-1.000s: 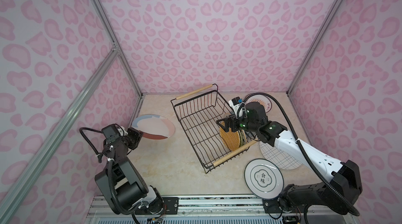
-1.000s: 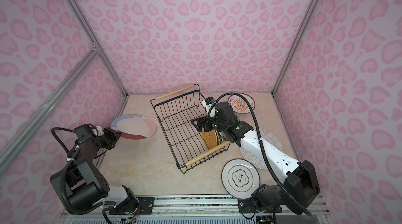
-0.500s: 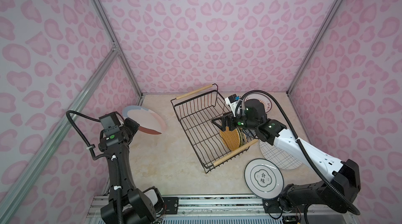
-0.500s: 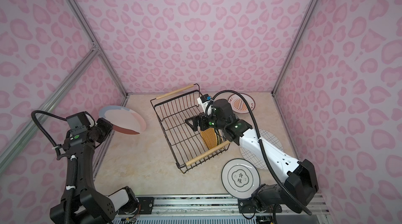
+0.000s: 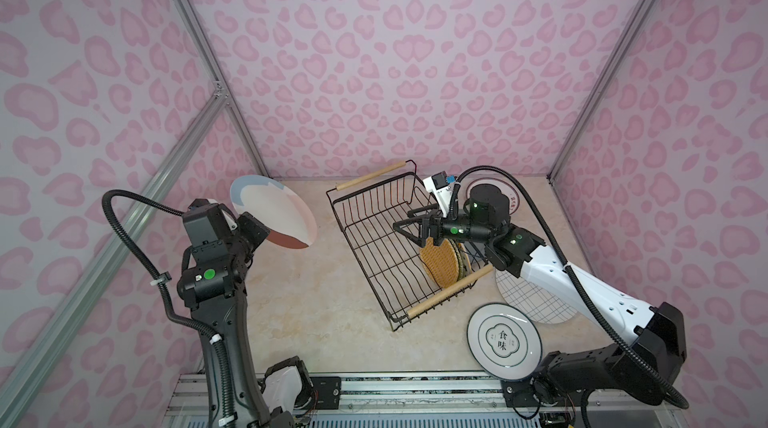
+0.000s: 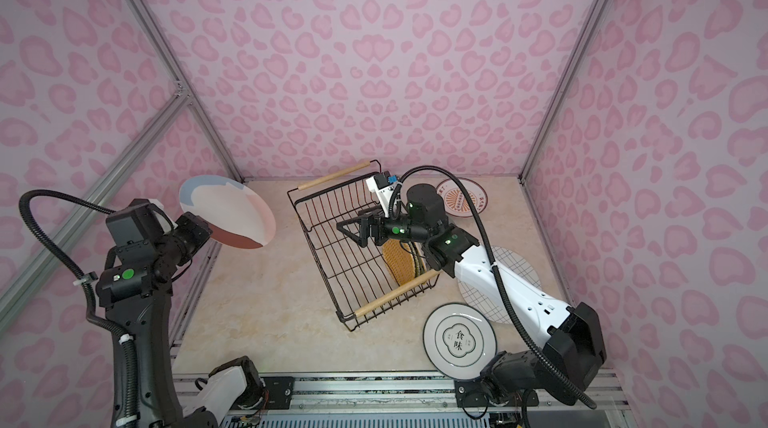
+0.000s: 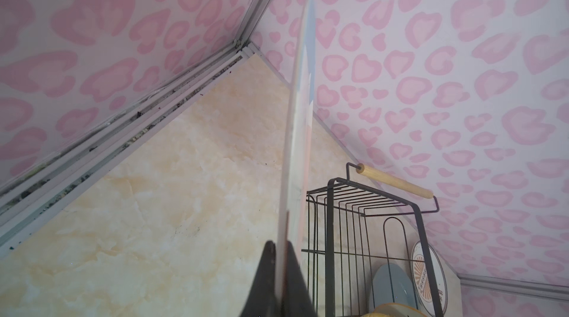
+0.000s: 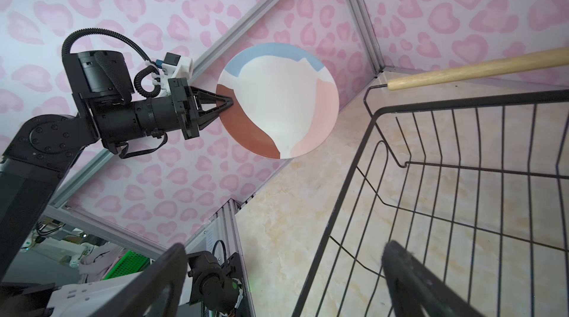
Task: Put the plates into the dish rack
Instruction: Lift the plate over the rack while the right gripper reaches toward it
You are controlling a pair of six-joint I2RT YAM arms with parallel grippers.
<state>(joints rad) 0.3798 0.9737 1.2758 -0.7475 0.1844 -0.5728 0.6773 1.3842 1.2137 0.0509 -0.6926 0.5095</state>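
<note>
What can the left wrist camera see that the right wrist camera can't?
Only the left wrist view: the colourful plate edge-on, a grey-blue plate standing in the dish rack, and the orange sunburst plate past it. Only the right wrist view: that colourful plate's painted face, much of the left arm, and the right gripper with jaws wide open, empty. Both: the left gripper shut on the plate's rim, the rack's wooden handle, the marble table and pink walls.
</note>
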